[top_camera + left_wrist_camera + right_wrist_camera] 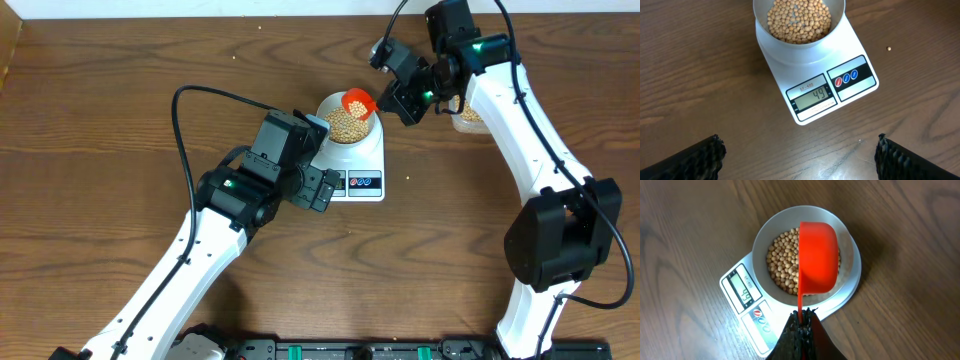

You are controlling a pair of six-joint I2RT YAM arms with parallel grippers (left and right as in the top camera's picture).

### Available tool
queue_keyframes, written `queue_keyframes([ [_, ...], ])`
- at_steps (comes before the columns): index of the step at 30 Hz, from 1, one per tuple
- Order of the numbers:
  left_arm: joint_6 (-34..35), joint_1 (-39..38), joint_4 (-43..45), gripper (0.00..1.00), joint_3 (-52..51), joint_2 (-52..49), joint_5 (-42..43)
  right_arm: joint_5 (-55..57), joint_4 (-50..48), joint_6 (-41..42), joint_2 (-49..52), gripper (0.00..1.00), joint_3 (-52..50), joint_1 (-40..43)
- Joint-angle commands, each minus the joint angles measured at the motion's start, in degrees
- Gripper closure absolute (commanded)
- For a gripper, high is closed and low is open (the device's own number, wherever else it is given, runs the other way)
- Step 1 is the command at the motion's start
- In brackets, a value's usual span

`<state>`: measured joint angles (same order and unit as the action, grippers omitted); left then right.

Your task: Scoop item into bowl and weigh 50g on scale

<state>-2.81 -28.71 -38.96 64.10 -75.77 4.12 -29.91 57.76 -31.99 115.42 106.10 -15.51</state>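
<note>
**Red scoop (817, 255) tipped over bowl (760, 245), scale (805, 67) reading 49**

My right gripper (802, 322) is clamped on the scoop's handle — the cup lies straight ahead of it, tilted over the white bowl. The bowl, on the scale, holds soybeans (782, 262). My left gripper (799, 141) hangs wide open and empty, near the scale.

Left wrist view: the bowl (799, 15) is cut off at its far rim by the top edge. Right wrist view: some beans (782, 262) are covered by the orange scoop (817, 255). Overhead: the display of the scale (374, 155) is partly obscured by the left gripper (327, 190).
</note>
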Motion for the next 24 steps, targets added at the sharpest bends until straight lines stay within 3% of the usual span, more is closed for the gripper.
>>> queue_keyframes([
  [1, 0.1, 0.2, -0.1, 0.02, 0.0, -0.4, -0.7, -0.5, -0.1, -3.0, -1.7, 0.99, 0.0, -0.3],
  [24, 0.1, 0.2, -0.1, 0.02, 0.0, -0.4, -0.7, -2.2, -0.3, -12.4, -1.7, 0.99, 0.0, -1.0],
])
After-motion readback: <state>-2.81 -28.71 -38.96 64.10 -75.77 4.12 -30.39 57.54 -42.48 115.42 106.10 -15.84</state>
